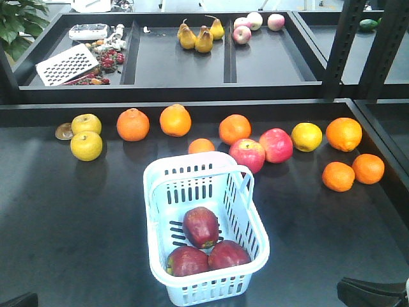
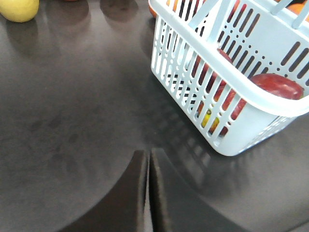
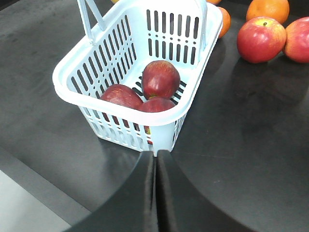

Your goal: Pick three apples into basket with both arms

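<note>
Three dark maroon apples [image 1: 200, 225] [image 1: 187, 261] [image 1: 228, 254] lie inside the pale blue basket [image 1: 252, 238] in the front view. From the right wrist the same apples [image 3: 161, 78] sit in the basket [image 3: 165, 126], just beyond my right gripper [image 3: 156, 152], which is shut and holds nothing. My left gripper [image 2: 148, 153] is shut too, over bare table to the left of the basket [image 2: 251, 123]; one apple [image 2: 275, 85] shows over its rim. Only the arms' edges show at the front view's bottom corners.
Oranges [image 1: 133, 124], yellow fruits [image 1: 86, 145] and brighter red apples [image 1: 247, 155] lie in a row behind the basket. A raised shelf [image 1: 179, 89] at the back holds pears [image 1: 204, 39], a grater and more apples. A black upright post [image 1: 345, 45] stands at the right.
</note>
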{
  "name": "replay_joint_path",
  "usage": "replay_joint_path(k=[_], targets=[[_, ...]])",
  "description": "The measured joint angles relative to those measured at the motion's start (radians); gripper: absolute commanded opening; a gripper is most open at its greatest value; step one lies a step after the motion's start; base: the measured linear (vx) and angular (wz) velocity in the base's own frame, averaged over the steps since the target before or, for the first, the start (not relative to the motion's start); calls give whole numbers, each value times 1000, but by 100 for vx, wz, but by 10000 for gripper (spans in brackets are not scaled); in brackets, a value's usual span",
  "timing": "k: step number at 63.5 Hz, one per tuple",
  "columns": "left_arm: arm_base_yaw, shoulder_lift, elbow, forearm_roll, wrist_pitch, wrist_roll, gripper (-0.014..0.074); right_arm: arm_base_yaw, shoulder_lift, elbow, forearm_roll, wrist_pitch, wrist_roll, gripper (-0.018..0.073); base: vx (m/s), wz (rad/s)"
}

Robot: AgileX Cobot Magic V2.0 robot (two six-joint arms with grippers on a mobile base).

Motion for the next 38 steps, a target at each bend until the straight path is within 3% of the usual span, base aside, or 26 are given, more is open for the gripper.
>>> replay_joint_path(k=[9,19,38], targets=[[0,-26,12,17,-71,-13,-6,0,0,0,0,2,0,-5,0,0],[22,-103,12,105,-73,-14,-6,0,0,0,-1,6,0,-5,0,0],[229,-384,12,147,19,-17,-6,0,0,0,-1,6,0,-5,0,0]])
